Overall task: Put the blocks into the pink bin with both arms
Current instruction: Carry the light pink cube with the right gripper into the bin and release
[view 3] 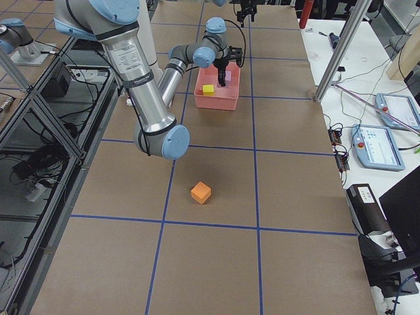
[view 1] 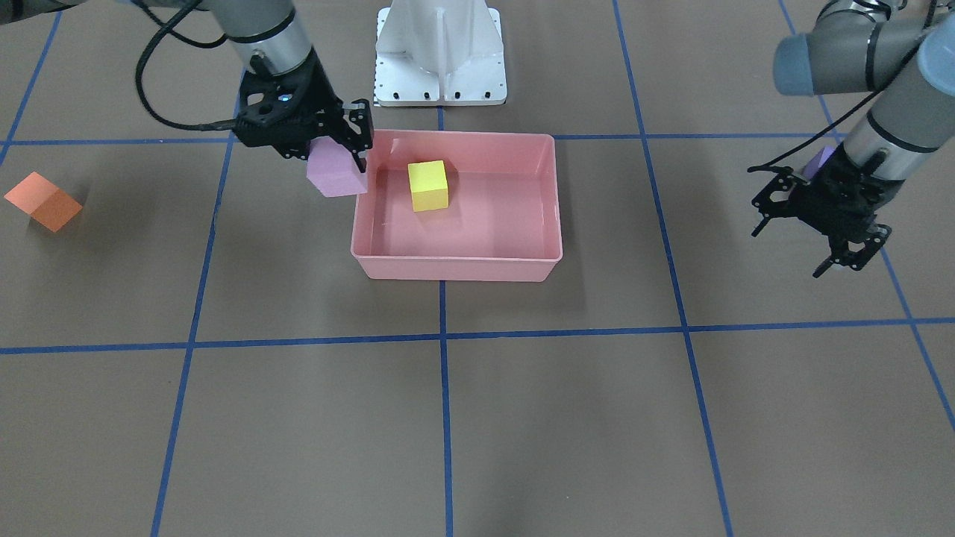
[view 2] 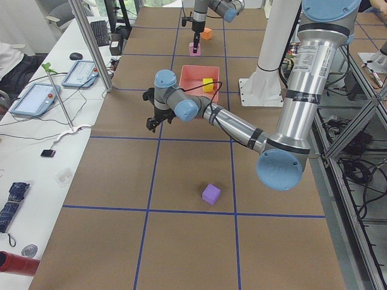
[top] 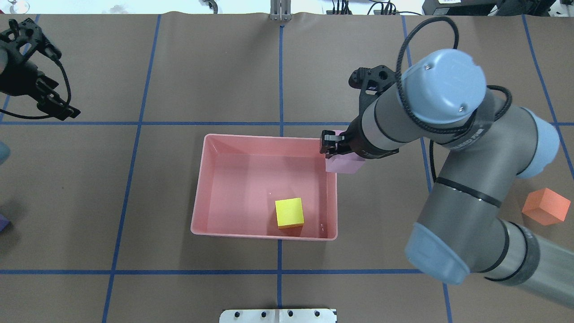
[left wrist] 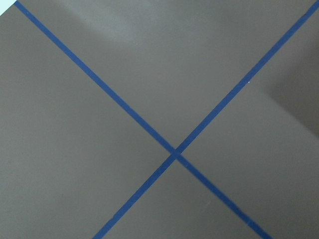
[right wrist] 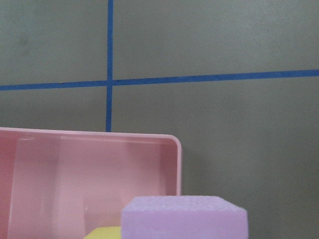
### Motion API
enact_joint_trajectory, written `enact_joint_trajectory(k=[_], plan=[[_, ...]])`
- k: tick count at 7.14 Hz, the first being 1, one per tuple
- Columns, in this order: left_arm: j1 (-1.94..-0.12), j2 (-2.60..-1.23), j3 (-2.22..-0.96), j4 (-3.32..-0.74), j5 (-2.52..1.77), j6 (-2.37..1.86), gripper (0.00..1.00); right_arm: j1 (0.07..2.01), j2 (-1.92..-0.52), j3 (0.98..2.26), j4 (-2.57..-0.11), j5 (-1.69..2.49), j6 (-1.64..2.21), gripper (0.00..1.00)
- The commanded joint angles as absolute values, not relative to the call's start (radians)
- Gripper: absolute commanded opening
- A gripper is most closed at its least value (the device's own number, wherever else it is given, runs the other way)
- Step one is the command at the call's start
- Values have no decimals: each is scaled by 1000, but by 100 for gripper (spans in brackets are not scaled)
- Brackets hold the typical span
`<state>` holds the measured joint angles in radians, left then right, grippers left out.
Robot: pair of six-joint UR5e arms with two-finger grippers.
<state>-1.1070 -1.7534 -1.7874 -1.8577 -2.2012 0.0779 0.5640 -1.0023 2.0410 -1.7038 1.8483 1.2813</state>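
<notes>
Brown table (view 1: 298, 418), blue tape grid (view 1: 445, 418)

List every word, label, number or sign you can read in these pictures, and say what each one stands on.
Nothing can be read clearly.
right arm: pale lettering on its dark band, too blurred to read.
pendant screens: contents too small to read.
yellow block, lilac block, orange block, pink bin: no markings show.

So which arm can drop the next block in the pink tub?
Right. The right pincer grips the lilac foam cube at the rim of the shallow salmon-pink plastic bin; the left pincer hangs open, far away.
</notes>
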Motion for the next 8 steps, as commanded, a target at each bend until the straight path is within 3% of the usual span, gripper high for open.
enact_joint_trajectory(k=[1, 3, 5, 8], plan=[[-1137, -1709, -1758, -1905, -2226, 123, 100, 433, -846, 1938, -1812, 1651, 1425, 90], [-1135, -1585, -1764, -2050, -2227, 138, 100, 431, -784, 1924, -1930, 1623, 1427, 100], [-1137, -1417, -1764, -2236, -2230, 138, 100, 439, -842, 2010, -1933, 1621, 1306, 100], [-1143, -1225, -1785, -2351, -2322, -44, 100, 662, -946, 2094, -1933, 1811, 1084, 100]])
